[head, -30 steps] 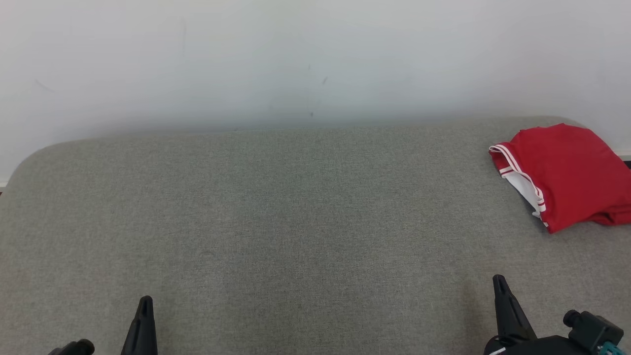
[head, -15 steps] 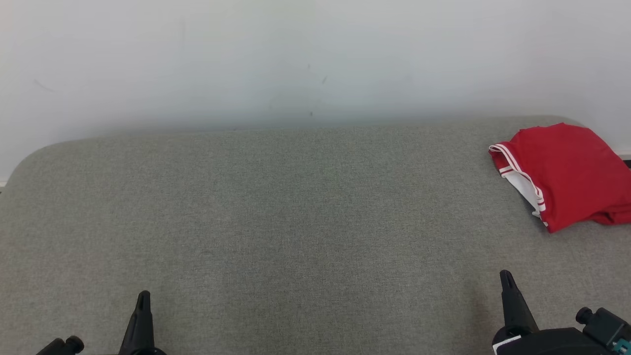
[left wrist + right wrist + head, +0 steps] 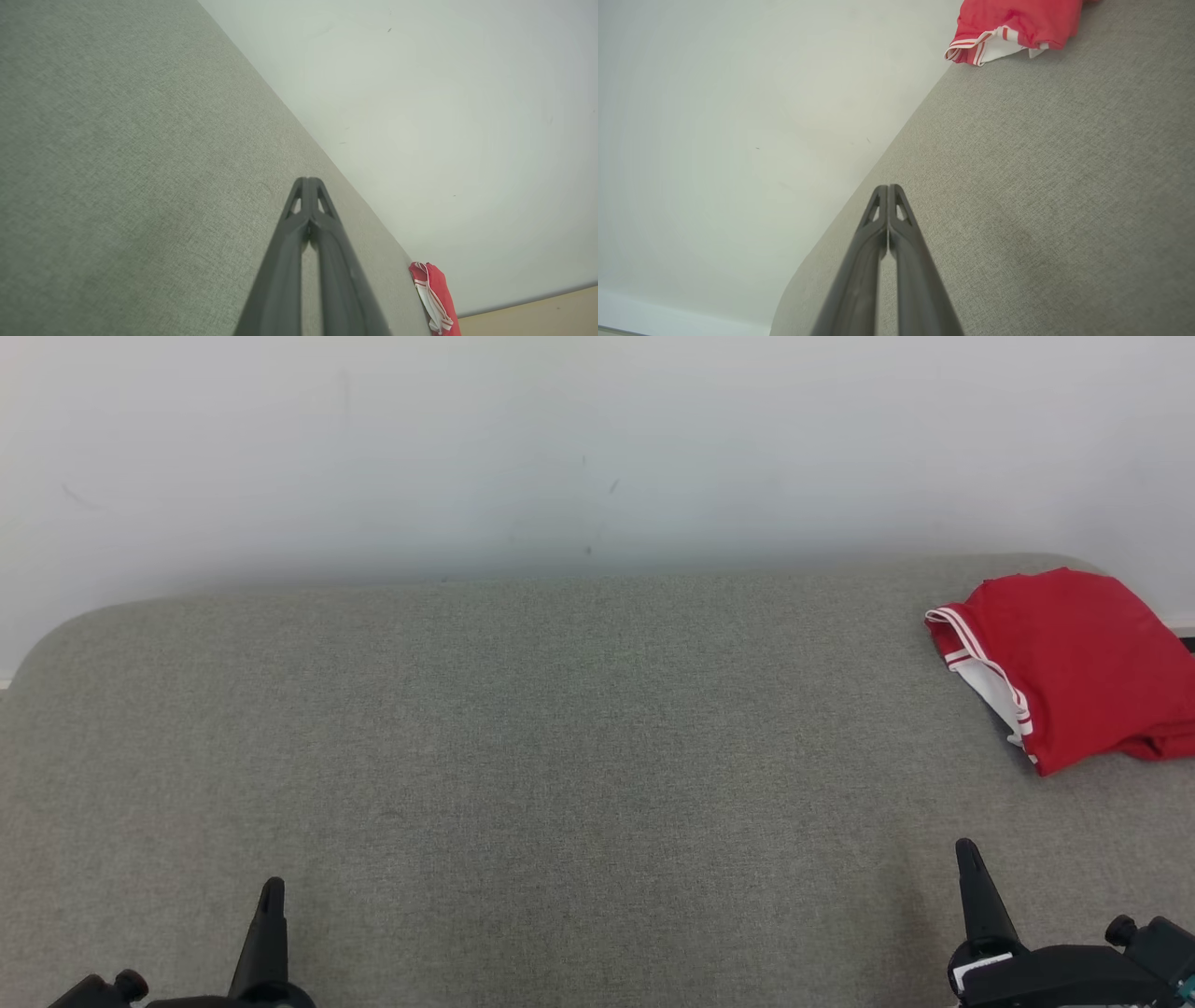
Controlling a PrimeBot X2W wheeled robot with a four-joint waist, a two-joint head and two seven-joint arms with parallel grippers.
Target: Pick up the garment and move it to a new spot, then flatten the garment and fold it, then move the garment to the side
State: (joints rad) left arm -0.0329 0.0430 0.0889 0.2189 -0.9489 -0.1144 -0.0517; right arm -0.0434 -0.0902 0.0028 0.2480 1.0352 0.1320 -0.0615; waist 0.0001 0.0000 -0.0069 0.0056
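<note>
Head view: garment — red, striped hem, a folded heap at the right edge on the grey padded surface. My left gripper lower left, my right gripper lower right.
Left wrist view: fingers pressed together, nothing held; garment lower right.
Right wrist view: fingers likewise closed and empty; garment upper right.
Handling, judged: light, limp, slides easily — pinch the striped hem through all layers.

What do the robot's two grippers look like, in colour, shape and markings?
Both the left gripper and the right gripper have long, dark, tapering fingers with triangular cut-outs near the tips. The right one's black base carries a small white label.
</note>
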